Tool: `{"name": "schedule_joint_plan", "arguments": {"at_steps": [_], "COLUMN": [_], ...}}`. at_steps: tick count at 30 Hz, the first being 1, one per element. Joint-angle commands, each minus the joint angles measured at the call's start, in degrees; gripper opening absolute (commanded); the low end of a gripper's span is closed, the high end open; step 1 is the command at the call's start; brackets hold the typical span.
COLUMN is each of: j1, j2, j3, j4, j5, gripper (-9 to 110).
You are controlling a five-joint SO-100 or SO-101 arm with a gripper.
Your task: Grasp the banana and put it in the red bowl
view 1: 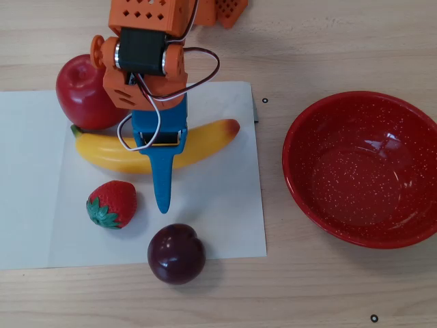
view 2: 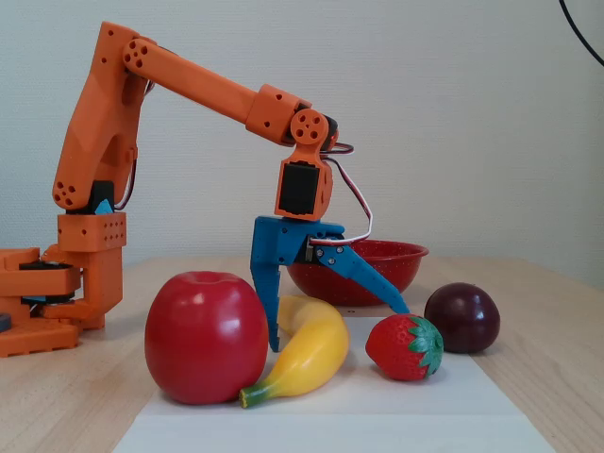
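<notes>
The yellow banana (view 1: 205, 140) lies on a white paper sheet, orange-red tip to the right in the overhead view, and also shows in the fixed view (view 2: 307, 359). My blue gripper (view 1: 158, 171) is open and lowered over the banana's middle; in the fixed view (view 2: 338, 328) one finger stands to the left of the banana and the other slants out toward the strawberry. It holds nothing. The red bowl (view 1: 295, 171) sits empty on the table to the right of the sheet and shows behind the gripper in the fixed view (view 2: 401, 257).
A red apple (view 1: 78, 92) touches the banana's stem end. A strawberry (view 1: 113, 203) and a dark plum (view 1: 176, 253) lie on the paper sheet (view 1: 225, 219) near the slanted finger. The orange arm base (view 2: 57, 293) stands at the left of the fixed view.
</notes>
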Motion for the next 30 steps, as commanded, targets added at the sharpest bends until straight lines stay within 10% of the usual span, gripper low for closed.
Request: {"name": "schedule_joint_plan", "arguments": {"at_steps": [1,23,30], "j1": [2.37,1.58,1.49], "j2": [2.55,7.47,10.11], "j3": [-2.37,1.49,0.70], "j4": [-0.88,0.70,3.78], "j5": [0.26,0.18,-1.05], "gripper": [63,0,0]}}
